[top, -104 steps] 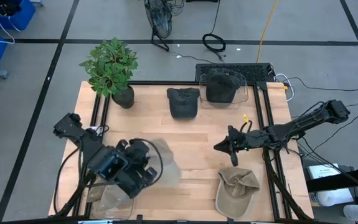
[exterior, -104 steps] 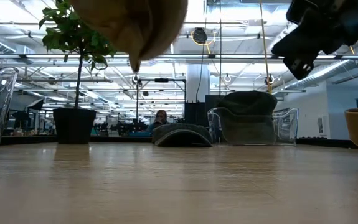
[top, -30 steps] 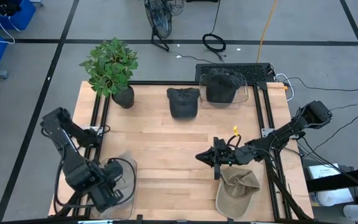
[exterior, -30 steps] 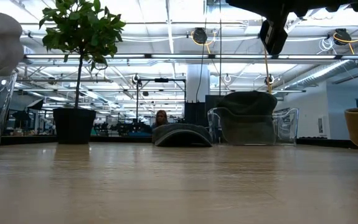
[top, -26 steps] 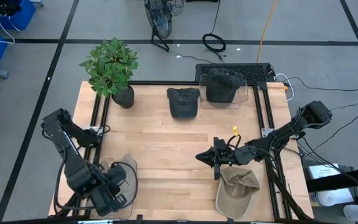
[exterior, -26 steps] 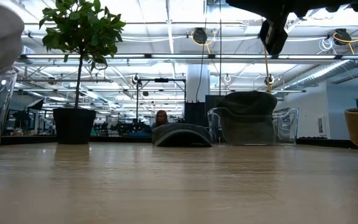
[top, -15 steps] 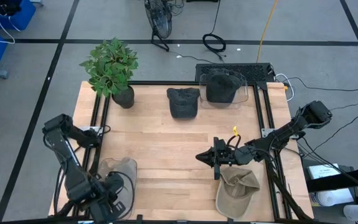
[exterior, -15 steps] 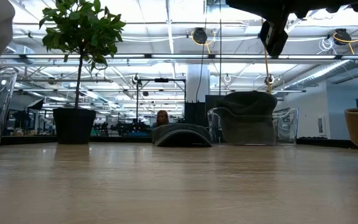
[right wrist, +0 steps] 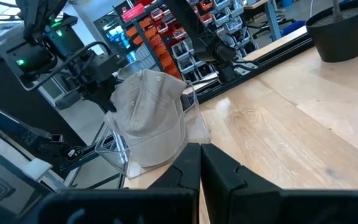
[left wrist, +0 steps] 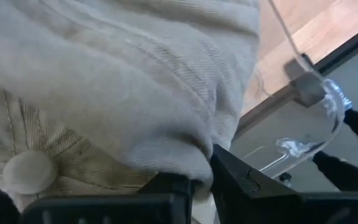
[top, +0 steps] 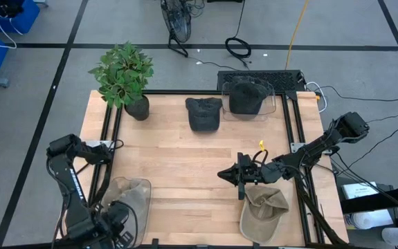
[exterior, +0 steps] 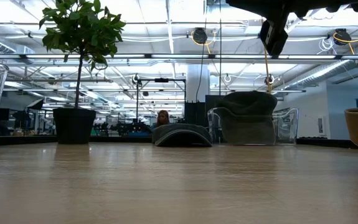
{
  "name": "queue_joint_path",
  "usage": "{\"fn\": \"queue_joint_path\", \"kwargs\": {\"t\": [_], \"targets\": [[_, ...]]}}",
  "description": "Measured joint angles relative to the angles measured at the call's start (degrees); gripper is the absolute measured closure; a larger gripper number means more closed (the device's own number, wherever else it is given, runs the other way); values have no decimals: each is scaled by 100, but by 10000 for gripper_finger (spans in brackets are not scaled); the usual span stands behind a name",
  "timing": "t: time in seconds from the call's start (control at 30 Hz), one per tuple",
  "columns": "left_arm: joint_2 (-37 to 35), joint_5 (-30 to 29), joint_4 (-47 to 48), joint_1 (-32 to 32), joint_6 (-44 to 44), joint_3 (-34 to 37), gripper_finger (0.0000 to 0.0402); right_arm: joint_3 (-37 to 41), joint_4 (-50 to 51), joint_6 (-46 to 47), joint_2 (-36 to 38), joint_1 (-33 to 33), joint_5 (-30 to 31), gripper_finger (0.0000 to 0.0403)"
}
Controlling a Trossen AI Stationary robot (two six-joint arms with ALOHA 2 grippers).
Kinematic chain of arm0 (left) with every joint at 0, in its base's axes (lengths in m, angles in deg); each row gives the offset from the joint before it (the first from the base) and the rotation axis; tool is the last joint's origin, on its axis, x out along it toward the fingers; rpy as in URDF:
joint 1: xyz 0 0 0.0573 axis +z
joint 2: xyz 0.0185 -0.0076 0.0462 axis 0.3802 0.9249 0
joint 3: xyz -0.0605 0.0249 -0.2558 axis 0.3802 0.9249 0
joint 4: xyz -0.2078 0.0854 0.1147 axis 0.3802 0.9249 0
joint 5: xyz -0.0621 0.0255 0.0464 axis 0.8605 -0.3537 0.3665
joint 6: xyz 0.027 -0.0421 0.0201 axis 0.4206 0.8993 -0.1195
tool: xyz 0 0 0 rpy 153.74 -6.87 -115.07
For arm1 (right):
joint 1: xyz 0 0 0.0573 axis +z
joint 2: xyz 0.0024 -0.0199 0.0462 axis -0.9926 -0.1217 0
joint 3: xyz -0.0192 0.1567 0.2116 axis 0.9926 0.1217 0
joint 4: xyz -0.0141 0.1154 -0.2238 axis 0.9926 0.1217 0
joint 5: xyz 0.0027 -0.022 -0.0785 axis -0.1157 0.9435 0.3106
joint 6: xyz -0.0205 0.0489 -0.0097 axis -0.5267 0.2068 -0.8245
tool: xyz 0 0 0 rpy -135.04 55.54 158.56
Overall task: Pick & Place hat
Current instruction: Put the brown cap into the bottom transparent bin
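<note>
Status: one beige hat [top: 131, 191] sits in the clear stand [right wrist: 119, 149] at the near left corner of the table [top: 185, 159], so I judge that placement nearly complete; release and withdrawal remain. My left gripper [top: 119, 232] is low at the table's near edge, just behind the stand, and its wrist view shows the hat's fabric pinched between the fingers [left wrist: 228, 177], but it is opening to let go of the hat. A second beige hat [top: 262, 211] lies on the table just below my right gripper [top: 239, 174] (not yet picked). That gripper hovers with its fingers [right wrist: 219, 171] pressed together, holding nothing.
</note>
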Motion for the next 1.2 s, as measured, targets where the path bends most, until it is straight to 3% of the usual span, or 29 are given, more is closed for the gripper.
{"fn": "queue_joint_path", "kwargs": {"t": [0.23, 0.7, 0.97, 1.1, 1.2], "targets": [[-2, -290, -98, -70, 214, 0, 331, 0, -75, 2, 4, 0, 0, 403], [-201, -352, -119, -92, -56, 0, 160, 0, -109, 111, 4, 0, 0, 403], [-967, -490, 231, -116, -100, 0, 136, 0, -284, 191, 2, -1, 30, 403], [-1416, -1104, 672, -181, -140, 0, 135, 0, -275, 261, 2, -1, 36, 403], [-1740, -1888, 842, -181, -323, 0, 136, 1, -204, 302, 2, 0, 121, 403]]}}
